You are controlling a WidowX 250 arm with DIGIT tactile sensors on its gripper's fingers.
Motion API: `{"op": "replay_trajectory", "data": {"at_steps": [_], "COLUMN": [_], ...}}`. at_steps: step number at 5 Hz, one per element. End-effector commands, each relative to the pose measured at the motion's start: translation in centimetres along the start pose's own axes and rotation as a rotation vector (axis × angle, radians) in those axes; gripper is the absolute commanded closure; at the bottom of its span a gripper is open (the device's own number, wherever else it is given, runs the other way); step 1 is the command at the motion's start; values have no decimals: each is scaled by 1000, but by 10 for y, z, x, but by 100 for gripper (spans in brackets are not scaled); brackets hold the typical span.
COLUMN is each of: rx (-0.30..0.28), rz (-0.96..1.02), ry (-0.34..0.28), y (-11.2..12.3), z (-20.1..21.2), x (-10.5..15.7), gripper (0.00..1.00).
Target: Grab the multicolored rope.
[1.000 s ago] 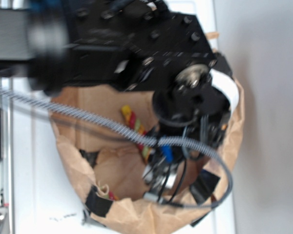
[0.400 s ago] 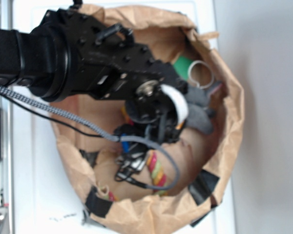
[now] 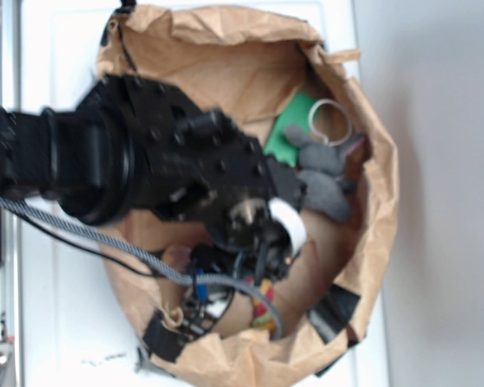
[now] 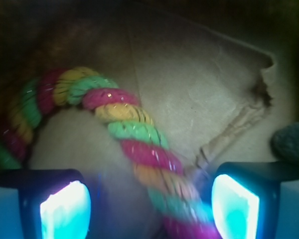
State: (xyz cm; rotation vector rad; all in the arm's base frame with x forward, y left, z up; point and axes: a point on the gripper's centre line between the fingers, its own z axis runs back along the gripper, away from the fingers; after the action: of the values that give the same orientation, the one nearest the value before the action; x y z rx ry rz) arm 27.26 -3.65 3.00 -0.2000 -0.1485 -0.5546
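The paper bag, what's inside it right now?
Inside the paper bag: a grey plush toy, a green sheet, a white ring and the multicolored rope. The arm covers the rest.

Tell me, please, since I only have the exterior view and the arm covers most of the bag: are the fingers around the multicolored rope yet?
Observer: The wrist view shows the multicolored rope running down between the two fingers, which stand apart on either side of it.
Operator: Is the gripper closed on it?
Observer: No, the gripper is open; there is a gap between the rope and the left pad.
Operator: Is anything else close to the fingers?
Observer: A grey plush toy edges in at the right, just above the right finger, and a torn paper flap lies on the bag floor beside the rope.
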Motion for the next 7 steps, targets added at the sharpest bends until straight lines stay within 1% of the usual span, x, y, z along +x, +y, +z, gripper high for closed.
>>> {"op": "replay_trajectory", "data": {"at_steps": [1, 2, 3, 4, 5, 6, 7], "rx": [133, 129, 121, 99, 44, -27, -79], "rz": [-37, -27, -3, 35, 54, 62, 33], "ry": [-75, -82, -114, -149, -128, -82, -95], "y": [-27, -24, -15, -4, 8, 30, 33], "z": [-27, -27, -16, 14, 51, 98, 144], "x": [8, 14, 19, 19, 12, 3, -7], "gripper": [100, 100, 100, 100, 100, 100, 100]}}
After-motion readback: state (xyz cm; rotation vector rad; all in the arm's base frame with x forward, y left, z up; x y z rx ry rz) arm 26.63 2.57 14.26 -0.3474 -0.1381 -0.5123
